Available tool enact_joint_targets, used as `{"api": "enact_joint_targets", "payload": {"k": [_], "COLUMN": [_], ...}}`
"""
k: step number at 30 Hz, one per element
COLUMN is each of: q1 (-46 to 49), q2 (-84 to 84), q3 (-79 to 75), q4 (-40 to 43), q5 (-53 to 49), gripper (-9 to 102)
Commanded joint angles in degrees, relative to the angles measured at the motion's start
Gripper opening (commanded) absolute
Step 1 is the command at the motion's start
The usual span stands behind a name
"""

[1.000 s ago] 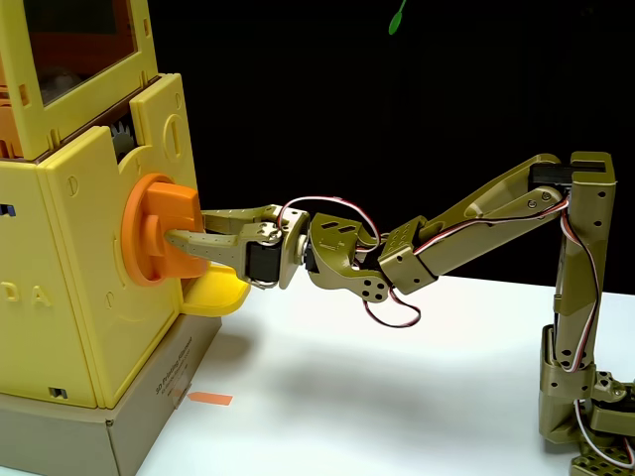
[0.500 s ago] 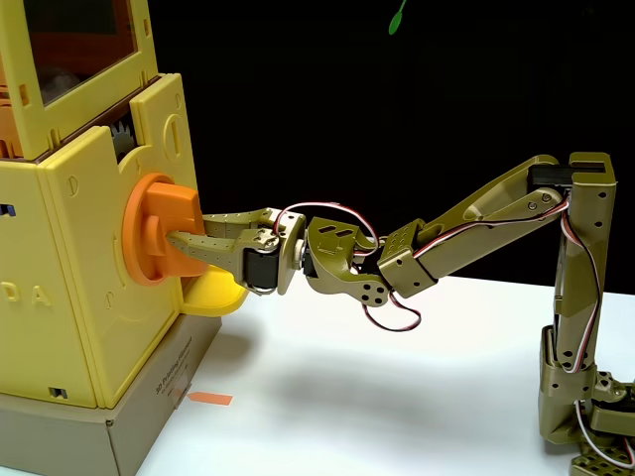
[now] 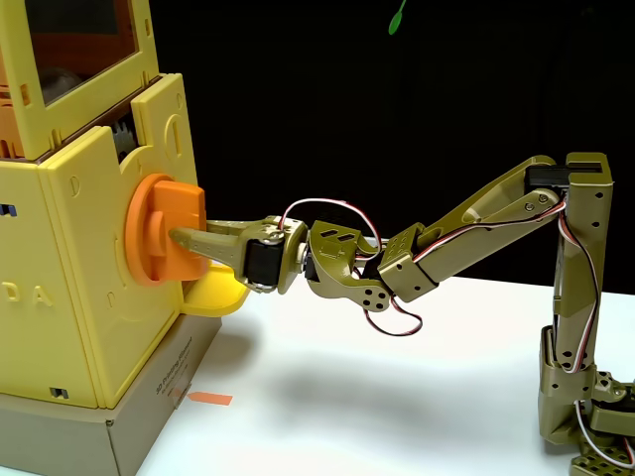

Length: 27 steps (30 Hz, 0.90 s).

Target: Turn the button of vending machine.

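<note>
1. Vending machine: yellow, at the left of the fixed view, standing on a cardboard base.
2. Button: orange knob on the machine's right-facing side, above the yellow tray.
3. Gripper: reaches in horizontally, its fingers clamped around the button's bar.
4. Arm: olive-green, stretched leftward across the white table.

one vending machine, one button, one yellow tray, one arm, one cardboard box
</note>
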Motion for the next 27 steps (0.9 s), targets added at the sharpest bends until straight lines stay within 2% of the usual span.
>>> {"api": "enact_joint_targets", "payload": {"k": [1,7,18,27], "q1": [0.9,2.1,1.4,1.5], "q2": [4.3,5.5,6.7,7.2], "q3": [0.3,0.2,0.9,1.1], "q4": [-1.2,-1.2,0.6,0.0], "q5": [8.9,34.0,86.5,117.7], "gripper": [-2,-2,-2,-2]}}
